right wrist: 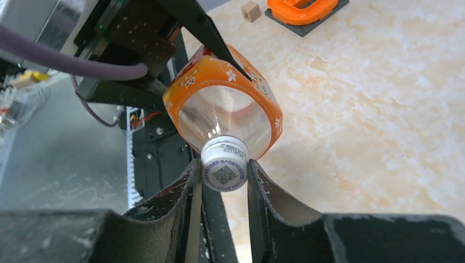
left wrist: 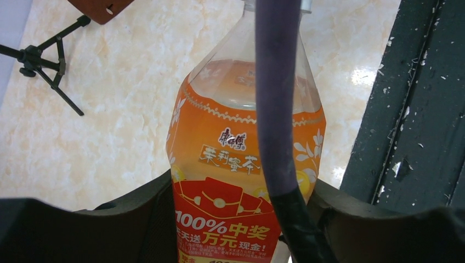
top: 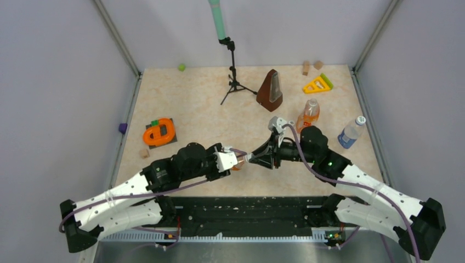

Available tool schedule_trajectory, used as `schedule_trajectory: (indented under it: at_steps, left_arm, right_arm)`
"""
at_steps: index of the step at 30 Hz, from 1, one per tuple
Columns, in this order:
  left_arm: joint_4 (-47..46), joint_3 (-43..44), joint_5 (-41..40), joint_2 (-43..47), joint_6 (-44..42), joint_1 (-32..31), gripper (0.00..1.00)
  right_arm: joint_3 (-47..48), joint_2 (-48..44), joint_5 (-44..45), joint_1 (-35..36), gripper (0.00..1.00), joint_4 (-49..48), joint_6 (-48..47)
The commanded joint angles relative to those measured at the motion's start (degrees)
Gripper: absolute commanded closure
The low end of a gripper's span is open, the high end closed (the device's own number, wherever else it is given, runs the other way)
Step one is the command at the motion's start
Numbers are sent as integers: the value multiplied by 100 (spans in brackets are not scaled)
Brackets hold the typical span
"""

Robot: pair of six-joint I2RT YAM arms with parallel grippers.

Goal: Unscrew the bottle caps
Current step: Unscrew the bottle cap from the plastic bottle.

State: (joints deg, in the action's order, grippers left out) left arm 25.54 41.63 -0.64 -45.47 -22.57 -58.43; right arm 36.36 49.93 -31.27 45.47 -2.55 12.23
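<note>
The squat orange-tea bottle (left wrist: 241, 153) lies sideways above the table's near edge. My left gripper (left wrist: 236, 230) is shut on its red-and-orange label, one finger on each side. At the bottle's neck sits its white cap (right wrist: 225, 164), printed with a code, and my right gripper (right wrist: 224, 172) is shut on it, fingers pressed to both sides. In the top view the two grippers meet tip to tip, left gripper (top: 237, 160) and right gripper (top: 251, 158). A slim orange bottle (top: 310, 114) and a clear blue-labelled bottle (top: 350, 133) with a white cap (top: 360, 119) stand at the right.
A brown metronome (top: 271, 87) and a small black tripod (top: 233, 76) stand at the back. An orange ring toy on a dark plate (top: 159, 132) sits left, with a wooden block (top: 144, 153) beside it. A yellow triangle (top: 317, 84) lies back right.
</note>
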Motion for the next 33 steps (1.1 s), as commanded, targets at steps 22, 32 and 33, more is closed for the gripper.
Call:
schedule_trajectory:
  at_steps: [22, 32, 33]
  left_arm:
    - [-654, 180, -116, 549, 180, 526, 100]
    - [-1070, -119, -1461, 250, -524, 357, 100]
    - [-1148, -149, -1590, 245, -609, 305, 100]
  right_arm:
    - [-317, -499, -387, 421, 51, -676, -2107]
    - [-1020, -1891, 2016, 418, 34, -1284, 266]
    - [-895, -1851, 2265, 421, 34, -1107, 501]
